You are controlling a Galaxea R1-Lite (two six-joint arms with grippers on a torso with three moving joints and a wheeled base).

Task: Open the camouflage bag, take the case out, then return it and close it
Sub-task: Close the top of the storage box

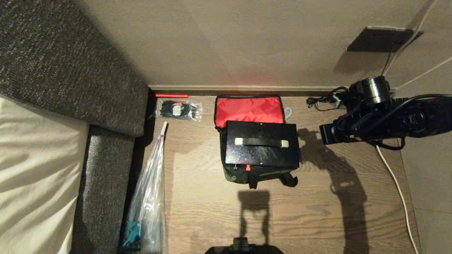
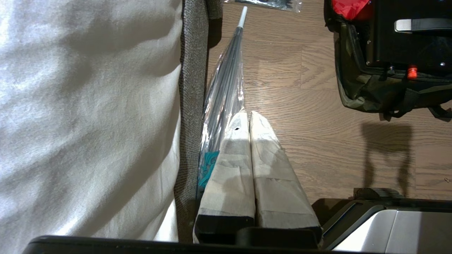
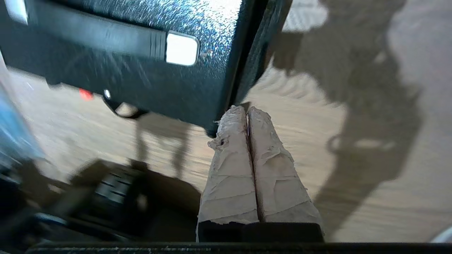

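Observation:
The camouflage bag (image 1: 247, 178) stands on the wood floor near the wall, its lid thrown back with the red lining (image 1: 249, 109) facing up. Across the bag's open top lies the case (image 1: 263, 158), flat, black and speckled, with a strap handle (image 1: 261, 142) and a small red catch (image 1: 248, 168) on its near edge. My right arm (image 1: 370, 116) reaches in from the right, beside the case. The right gripper (image 3: 247, 109) is shut and empty, its tips hanging above the floor just off a corner of the case (image 3: 141, 81). My left gripper (image 2: 247, 114) is parked, shut and empty, left of the bag (image 2: 360, 91).
A grey upholstered frame with white bedding (image 1: 39, 158) fills the left side. A plastic-wrapped umbrella (image 1: 148, 197) lies along it. A clear packet of black items (image 1: 178, 110) sits by the wall. Black cables (image 1: 321, 102) and a white cord (image 1: 395, 180) run along the right.

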